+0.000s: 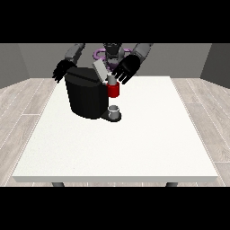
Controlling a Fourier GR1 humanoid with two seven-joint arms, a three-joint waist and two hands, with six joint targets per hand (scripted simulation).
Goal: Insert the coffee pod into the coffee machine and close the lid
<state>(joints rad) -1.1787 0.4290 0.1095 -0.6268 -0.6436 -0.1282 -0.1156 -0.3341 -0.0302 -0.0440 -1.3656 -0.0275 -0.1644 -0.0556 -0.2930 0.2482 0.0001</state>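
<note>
While I stand behind the large white table (134,148), its top fills most of the front view, and everything I work with stands in its far part, close to my body. The biggest thing on it is the black coffee machine (85,96), which stands left of the table's middle. Its grey lid (101,69) is raised and tilted, so the machine is not closed. At the front of the machine there is a red part (114,91), and under it a small grey cup (115,110) stands on the machine's dark base.

My hand at the view's right (127,68) is above the machine's top, just beside the raised lid, with its fingers spread and straight, pointing down toward the red part. It is open and holds nothing that I can see. A small grey piece (110,80), probably the coffee pod, is just under these fingers, on top of the red part; I cannot tell if the fingers touch it.

My hand at the view's left (63,70) hangs at the machine's far left corner with relaxed, open fingers, and it grips nothing.
</note>
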